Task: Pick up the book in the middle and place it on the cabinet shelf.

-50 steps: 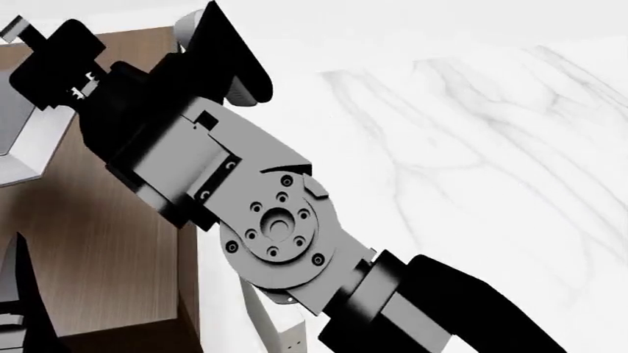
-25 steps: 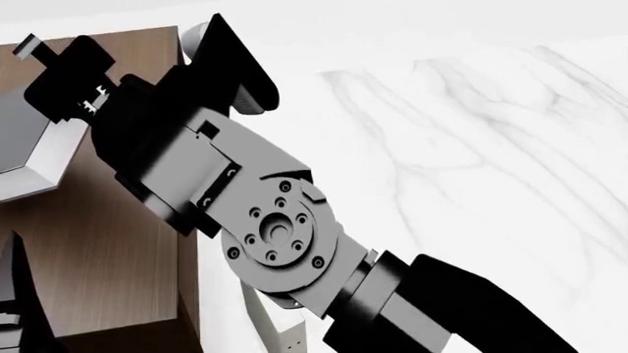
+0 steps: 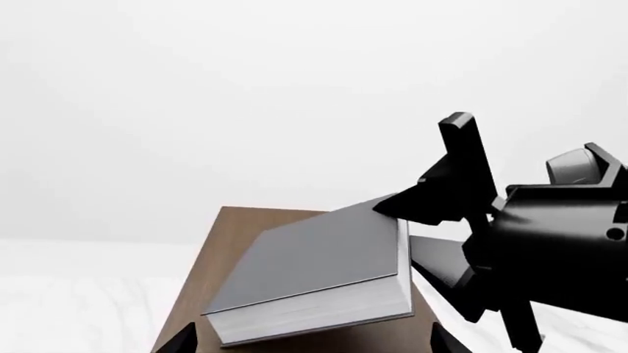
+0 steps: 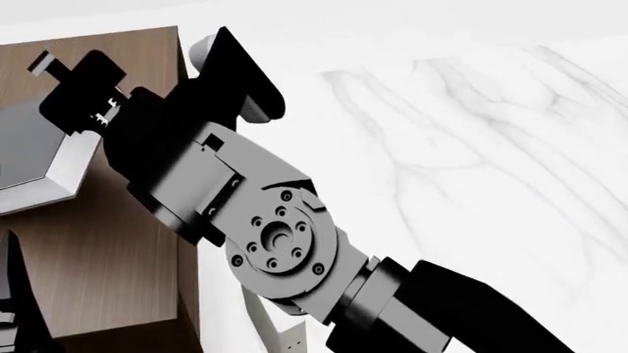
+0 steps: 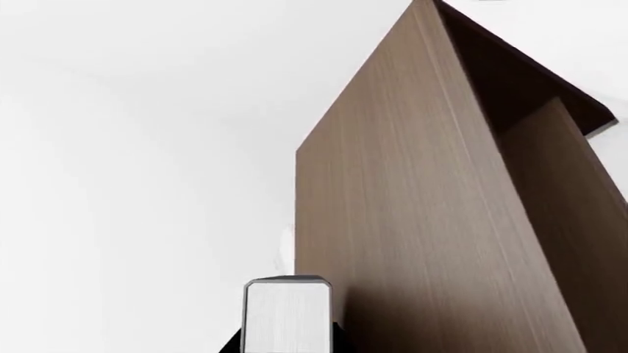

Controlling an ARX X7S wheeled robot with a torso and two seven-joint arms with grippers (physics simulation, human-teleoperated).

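Note:
The book [image 4: 25,140], dark grey with white page edges, hangs tilted over the brown top of the cabinet shelf [image 4: 108,257]. My right gripper [image 4: 70,110] is shut on its edge. In the left wrist view the book [image 3: 314,257] sits over the cabinet [image 3: 228,228], with the right gripper [image 3: 417,232] clamped on its far corner. I cannot tell whether the book touches the top. My left gripper [image 3: 314,346] is open, with its tips wide apart short of the book. In the right wrist view, white pages [image 5: 287,316] fill the right gripper [image 5: 287,347].
A white marbled surface [image 4: 471,147] spreads right of the cabinet. The right arm's big grey joint [image 4: 279,243] crosses the middle of the head view. A pale book with small dots [image 4: 291,340] shows below it. A left finger [image 4: 18,287] stands at the lower left.
In the head view the right gripper and the book have shifted a little right and down over the cabinet top. The left gripper has barely moved.

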